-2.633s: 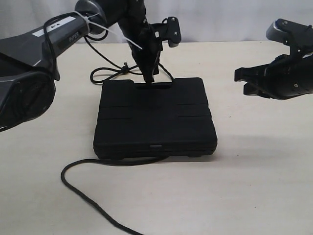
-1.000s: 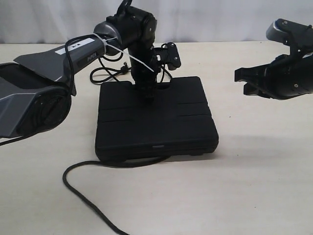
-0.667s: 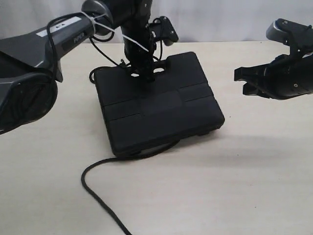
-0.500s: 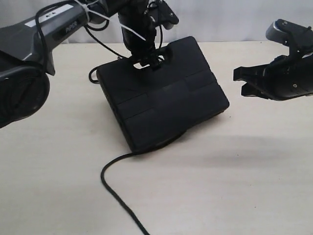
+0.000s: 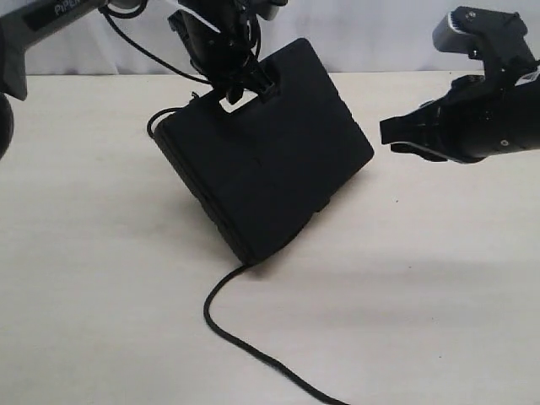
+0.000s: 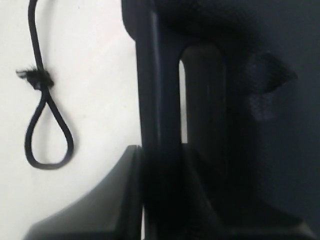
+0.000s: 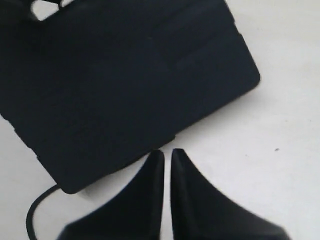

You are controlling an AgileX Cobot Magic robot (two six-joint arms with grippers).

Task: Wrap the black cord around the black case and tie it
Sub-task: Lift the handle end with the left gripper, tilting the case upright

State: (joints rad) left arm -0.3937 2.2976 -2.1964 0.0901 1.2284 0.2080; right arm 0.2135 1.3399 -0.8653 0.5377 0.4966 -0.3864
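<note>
The black case [image 5: 266, 160] stands tilted, lifted by its handle end with one lower corner on the table. My left gripper [image 5: 240, 83] is shut on the case's handle bar [image 6: 160, 110] beside the handle slot. The black cord [image 5: 245, 337] runs out from under the case's low corner toward the table's front. Its other end lies behind the case with a knot and loop [image 6: 47, 135]. My right gripper [image 5: 390, 137] hovers to the right of the case, shut and holding nothing. In the right wrist view its gripper [image 7: 167, 156] sits close to the case's [image 7: 135, 85] edge.
The tan table [image 5: 422, 278] stretches around the case. A pale curtain [image 5: 380, 34] closes the back. The left arm's cables [image 5: 135, 46] hang above the far left of the table.
The left gripper has raised the case's handle end higher and swung it, so the case now stands steeply on one corner. The cord's near part slid right. The right gripper shifted slightly left.
</note>
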